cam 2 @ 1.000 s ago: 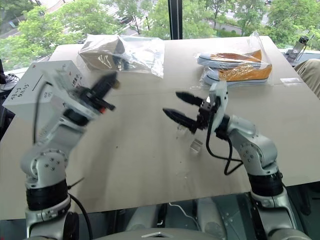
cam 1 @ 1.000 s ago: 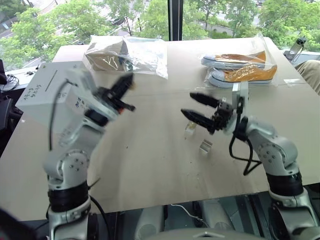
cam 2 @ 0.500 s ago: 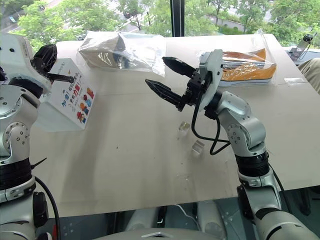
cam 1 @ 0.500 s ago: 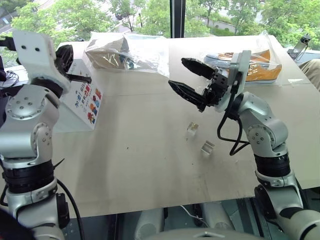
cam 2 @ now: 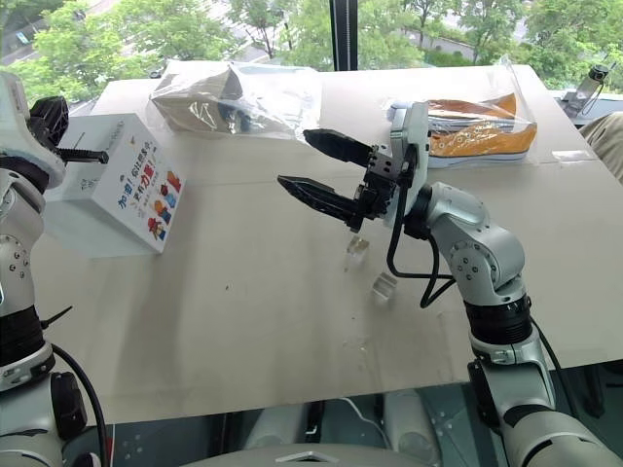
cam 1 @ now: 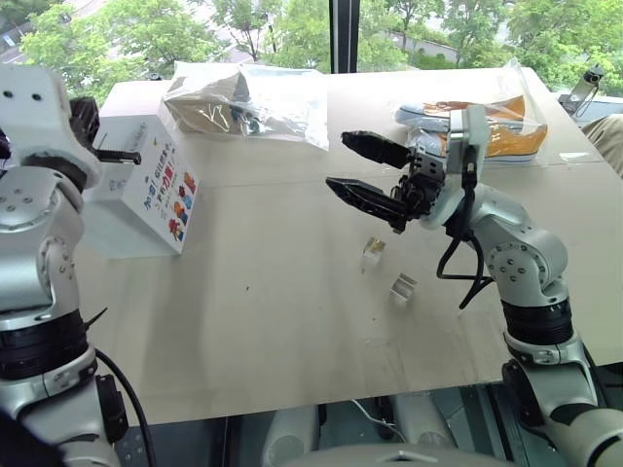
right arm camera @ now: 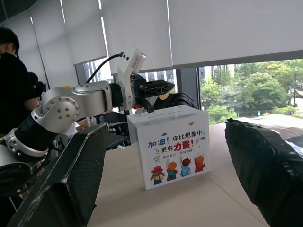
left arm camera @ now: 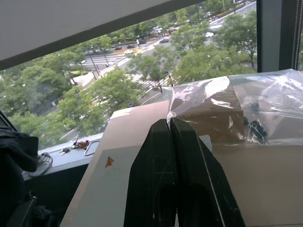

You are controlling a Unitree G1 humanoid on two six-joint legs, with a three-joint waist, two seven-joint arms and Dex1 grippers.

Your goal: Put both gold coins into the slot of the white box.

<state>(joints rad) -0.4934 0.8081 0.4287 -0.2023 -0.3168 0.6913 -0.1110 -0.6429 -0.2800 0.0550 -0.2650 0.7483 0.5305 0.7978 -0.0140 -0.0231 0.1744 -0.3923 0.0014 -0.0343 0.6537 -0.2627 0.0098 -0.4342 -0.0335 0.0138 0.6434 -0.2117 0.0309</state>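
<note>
So a second ago my left pincer (cam 1: pixel 109 154) was out over the middle of the table, and now I'm holding it way over on my left, hanging just above the top of the white box (cam 1: pixel 146 190). It's clamped tight, fingers (left arm camera: pixel 173 156) pressed flat together and pointing roughly level across the lid. Honestly I'm seeing only one of the coins right now. It's pinched between those tips, a round gold disc. As for the slot: it should be on the top face, but I'm not spotting it from here.

My right pincer (cam 1: pixel 338 161) is gaping wide with nothing in it, and it's been drifting up a bit, now floating above the two little clear blocks (cam 1: pixel 374 253) mid-table.

What I'm taking from this: I'm guessing the left one is lining up for a drop, so next I'm tipping it down over the slit and letting go. Missing the slot is the risk here
</note>
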